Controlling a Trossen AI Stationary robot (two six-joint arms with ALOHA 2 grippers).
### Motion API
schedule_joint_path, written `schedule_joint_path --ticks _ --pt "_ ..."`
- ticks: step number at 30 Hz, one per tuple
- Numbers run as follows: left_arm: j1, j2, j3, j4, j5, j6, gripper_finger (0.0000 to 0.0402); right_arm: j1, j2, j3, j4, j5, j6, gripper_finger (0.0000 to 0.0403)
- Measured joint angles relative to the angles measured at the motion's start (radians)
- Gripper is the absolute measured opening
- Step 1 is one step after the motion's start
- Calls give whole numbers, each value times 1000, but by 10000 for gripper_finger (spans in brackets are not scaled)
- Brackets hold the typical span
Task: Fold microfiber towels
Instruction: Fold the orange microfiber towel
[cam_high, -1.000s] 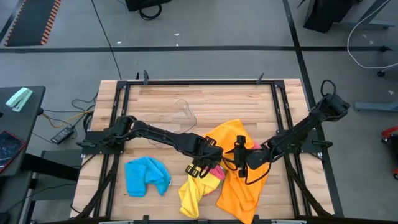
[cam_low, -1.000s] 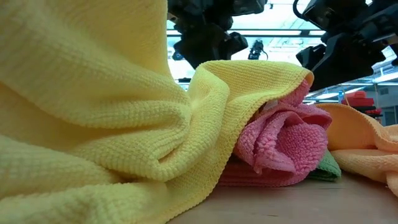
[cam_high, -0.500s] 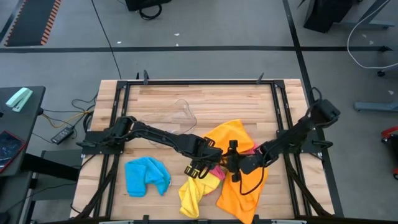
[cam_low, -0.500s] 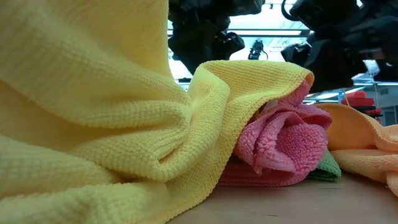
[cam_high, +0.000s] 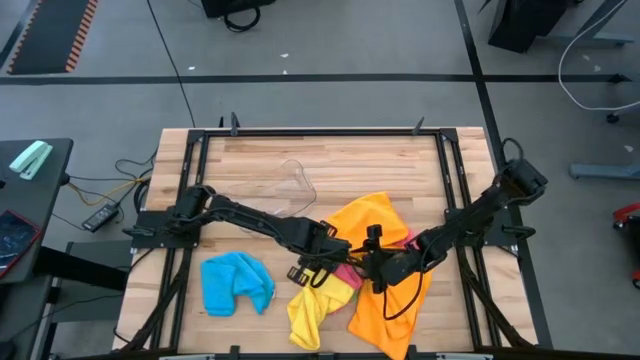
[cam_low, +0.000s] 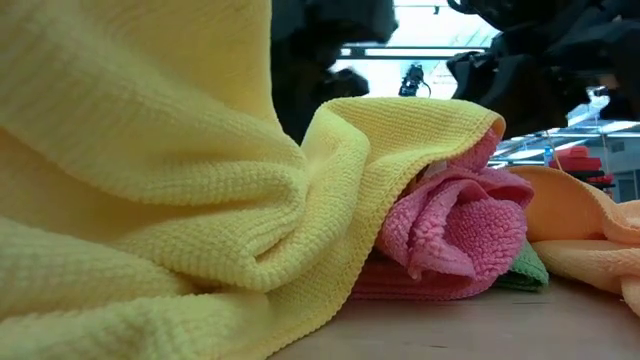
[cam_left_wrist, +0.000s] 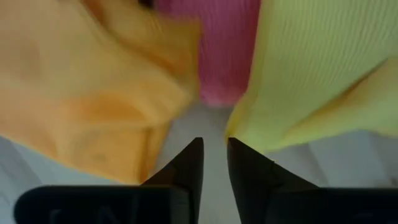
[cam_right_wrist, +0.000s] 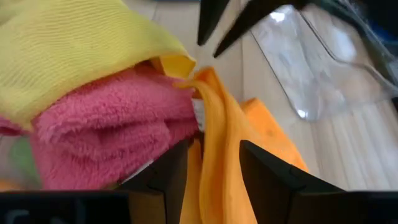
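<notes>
Left tool (cam_high: 318, 268): mine, low over the desk (cam_high: 350, 165) in the middle of the heap; its two fingers (cam_left_wrist: 186, 168) stand a narrow slit apart with nothing between them.
Ahead of left tool: pink towel (cam_left_wrist: 227, 43) straight past the tips, orange towel (cam_left_wrist: 81, 93) to one side, yellow towel (cam_left_wrist: 317, 68) to the other, bare desk just beyond the tips.
Right tool (cam_high: 382, 266): mine too, facing the left tool across the heap; fingers (cam_right_wrist: 168, 174) spread, a fold of orange towel standing up between them; I cannot tell whether they press on it.
Beside right tool: pink towel touching the orange fold, yellow towel draped over the pink.
Green towel (cam_low: 525, 270): an edge under the pink.
Blue towel (cam_high: 235, 282): crumpled, well apart beyond the left tool.
Clear tub (cam_high: 290, 182): farther off, behind the left arm.
</notes>
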Motion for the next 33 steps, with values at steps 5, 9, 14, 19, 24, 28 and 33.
schedule_joint_path --ticks 5,9,14,19,24,28,33 --pt "12 -157 -216 191 -31 -30 62 10 -37 0 -58 0 39 155" --pt "15 -272 -387 373 -62 0 63 6 -40 0 -20 0 -1 155" --pt "18 -327 -571 603 -109 81 83 -21 -20 0 59 -20 -41 155" --pt "19 -320 -672 724 -181 138 126 -46 20 30 89 -62 -81 155" --pt "35 -320 -696 762 -195 133 167 -47 85 107 49 -61 -206 155" --pt "40 -320 -697 750 -196 124 185 -47 134 188 -47 -52 -290 155" --pt "40 -320 -697 735 -195 106 187 -56 177 258 -167 -44 -309 155"
